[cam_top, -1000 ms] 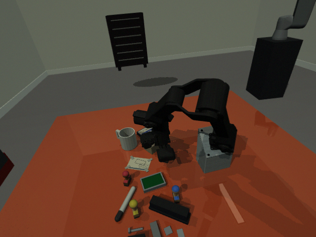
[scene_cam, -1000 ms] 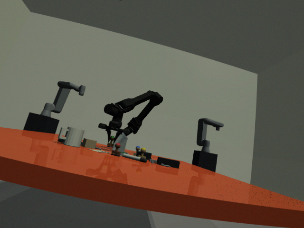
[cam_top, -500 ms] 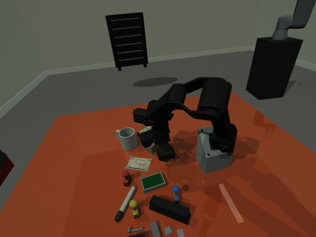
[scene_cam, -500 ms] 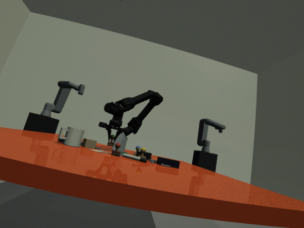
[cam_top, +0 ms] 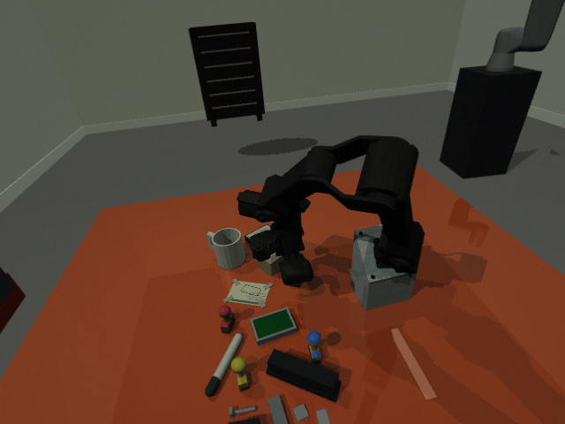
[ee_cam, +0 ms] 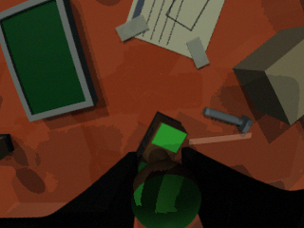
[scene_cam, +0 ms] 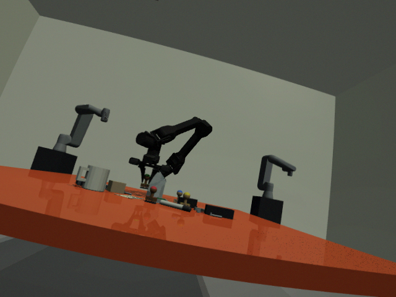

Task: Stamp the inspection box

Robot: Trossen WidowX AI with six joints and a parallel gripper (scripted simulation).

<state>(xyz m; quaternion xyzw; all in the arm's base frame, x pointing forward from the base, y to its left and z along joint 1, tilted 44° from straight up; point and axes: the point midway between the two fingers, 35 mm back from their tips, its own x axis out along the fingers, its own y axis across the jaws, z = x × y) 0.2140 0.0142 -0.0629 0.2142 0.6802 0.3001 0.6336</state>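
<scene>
Green-knobbed PASS stamp (ee_cam: 166, 178) clamped in pincer (ee_cam: 166, 180), upright; card (ee_cam: 180, 3) taped flat beside green pad (ee_cam: 45, 57).

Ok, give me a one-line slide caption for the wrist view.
Hand gripping the green-knobbed stamp above the bench, to one side of ink pad and card.
</scene>
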